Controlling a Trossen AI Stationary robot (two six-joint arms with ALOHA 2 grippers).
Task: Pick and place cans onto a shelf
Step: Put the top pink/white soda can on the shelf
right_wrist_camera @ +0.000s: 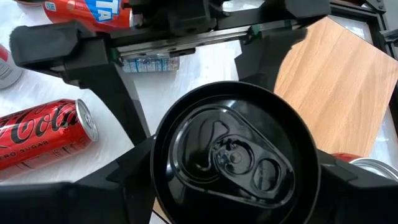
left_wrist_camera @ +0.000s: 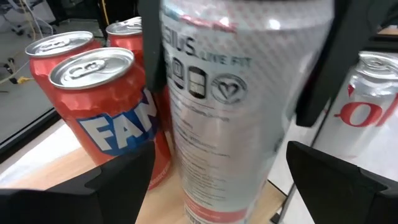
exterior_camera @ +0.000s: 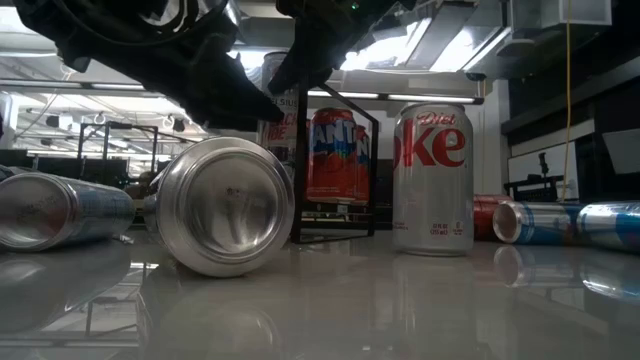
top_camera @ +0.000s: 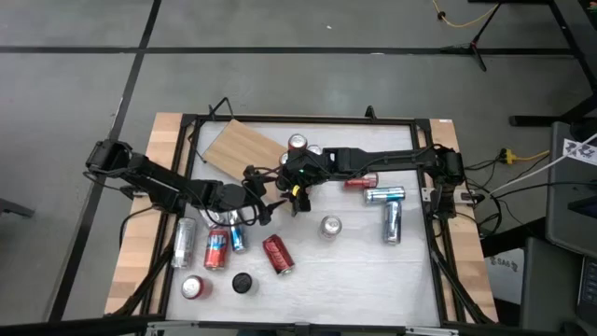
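Note:
A slim silver can (left_wrist_camera: 236,106) with a black top (right_wrist_camera: 233,152) stands upright over the light wooden shelf (top_camera: 241,145), near the shelf's corner. My right gripper (top_camera: 297,177) comes from the table's right and is shut on it. My left gripper (left_wrist_camera: 227,186) reaches in from the table's left, open. Its fingers stand wide on either side of the can's lower part without touching. Two red Fanta cans (left_wrist_camera: 99,106) stand upright on the shelf behind. A silver Diet Coke can (exterior_camera: 432,175) stands on the white table. My right gripper pinches the slim can between its two fingers (left_wrist_camera: 149,50), on opposite sides of the upper wall just under the black rim (right_wrist_camera: 163,155). The fingers come slanting down from above and from the table's right. The can stays upright; its base is cut off by the picture's edge.
Several cans lie on their sides on the table: a red Coke can (top_camera: 278,254), silver ones (top_camera: 384,195) at the right, more at the left (top_camera: 184,243). A red can (top_camera: 193,287) and a black disc (top_camera: 242,282) sit near the front edge.

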